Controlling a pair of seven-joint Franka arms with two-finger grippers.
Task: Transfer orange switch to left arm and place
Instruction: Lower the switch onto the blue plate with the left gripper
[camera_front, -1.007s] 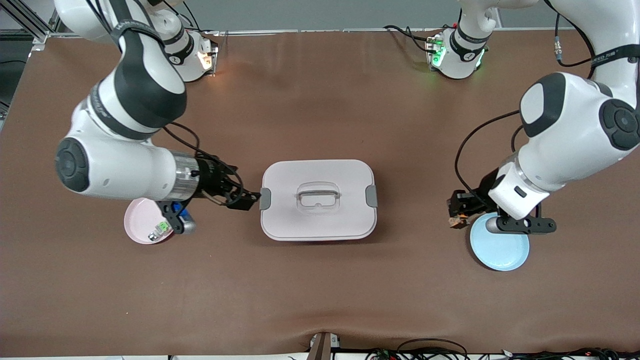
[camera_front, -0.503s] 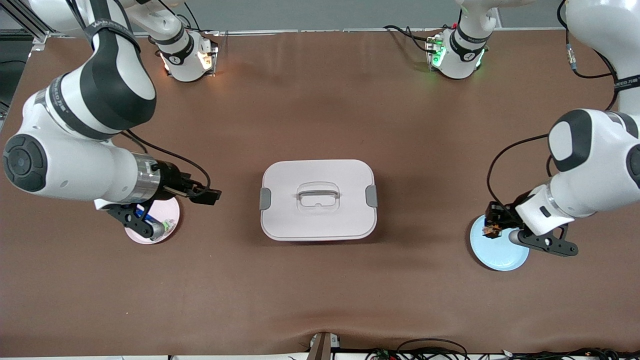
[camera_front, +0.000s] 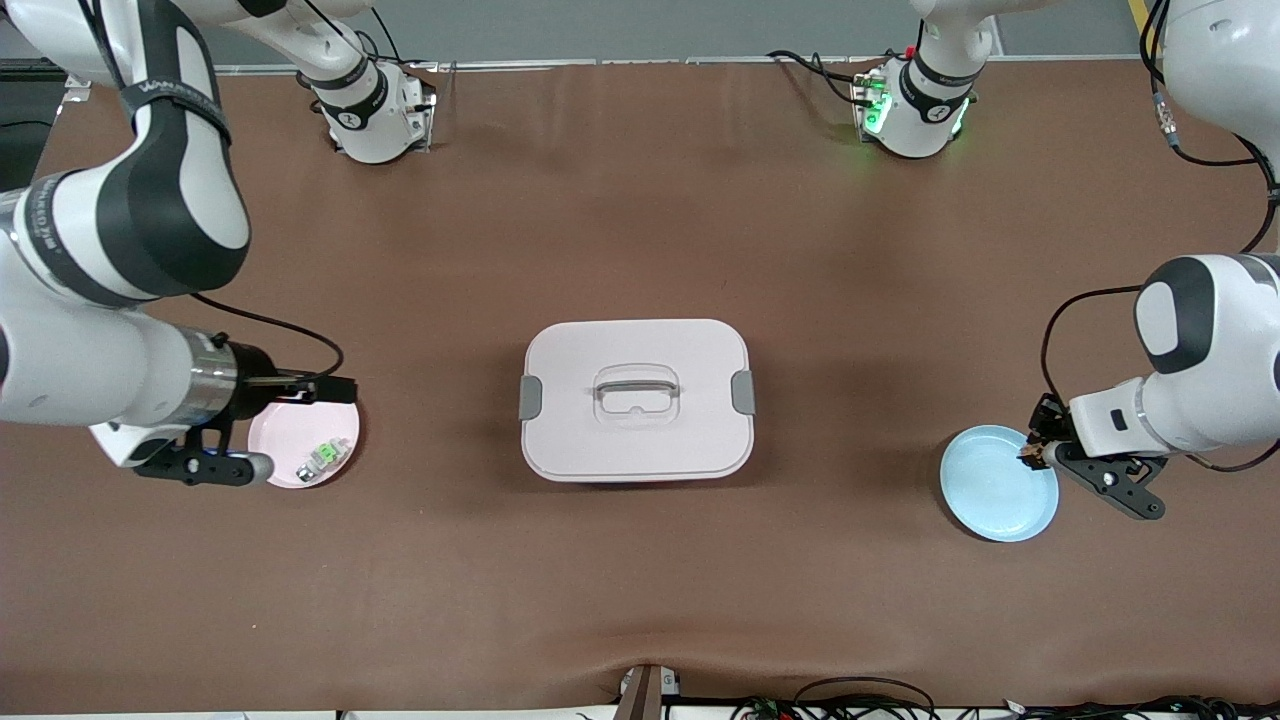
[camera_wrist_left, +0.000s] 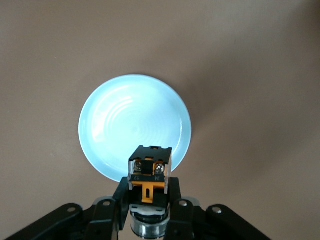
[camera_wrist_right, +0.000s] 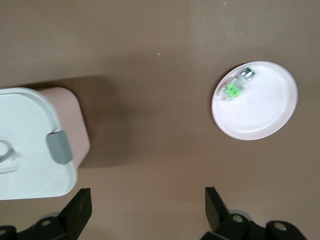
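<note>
While you read the front view, note that the left gripper (camera_front: 1040, 452) hangs over the rim of the blue plate (camera_front: 985, 505) at the left arm's end of the table, clamped on the orange switch (camera_front: 1031, 457); the box (camera_front: 636, 400) sits well apart, mid-table. The right gripper (camera_front: 335, 388) is drawing back beside the pink plate (camera_front: 290, 440), jaws spread wide and empty.

In the left wrist view, the switch (camera_wrist_left: 149, 170) stands pinched upright over the plate's (camera_wrist_left: 115, 125) edge, so I judge you only need to lower it.

In the right wrist view, the fingers (camera_wrist_right: 79, 209) gape over bare table.
</note>
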